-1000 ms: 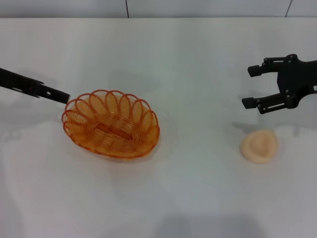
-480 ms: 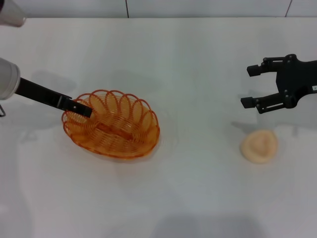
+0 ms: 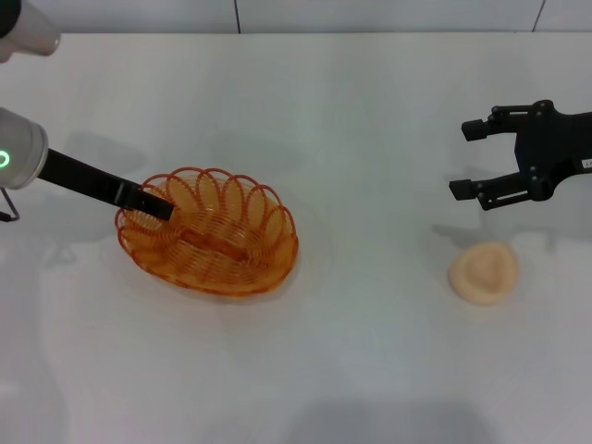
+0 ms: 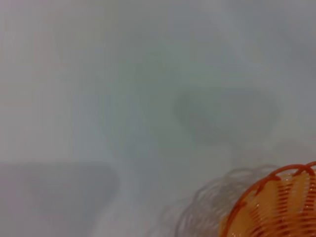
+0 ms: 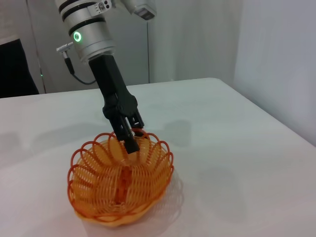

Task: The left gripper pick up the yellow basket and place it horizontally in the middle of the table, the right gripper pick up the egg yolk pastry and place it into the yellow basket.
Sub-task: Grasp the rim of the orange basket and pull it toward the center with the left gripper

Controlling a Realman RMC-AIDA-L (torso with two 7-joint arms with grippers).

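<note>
The yellow basket point(image 3: 220, 248) sits on the white table point(image 3: 361, 361), left of the middle, with its long side running left to right. My left gripper point(image 3: 157, 205) is at the basket's left rim, its tip reaching over the rim. The right wrist view shows it at the rim point(image 5: 134, 140) of the basket point(image 5: 116, 197), which rests on the table. A corner of the basket shows in the left wrist view point(image 4: 281, 210). The egg yolk pastry point(image 3: 483, 272) lies at the right. My right gripper point(image 3: 465, 160) is open and empty, hovering just behind the pastry.
A grey tiled wall point(image 3: 370, 14) runs along the table's far edge. In the right wrist view the table's edge point(image 5: 266, 116) drops off beside a pale wall.
My left gripper came in from the left to the basket's rim and has held there for the last half second. The basket, pastry and right gripper have not moved.
</note>
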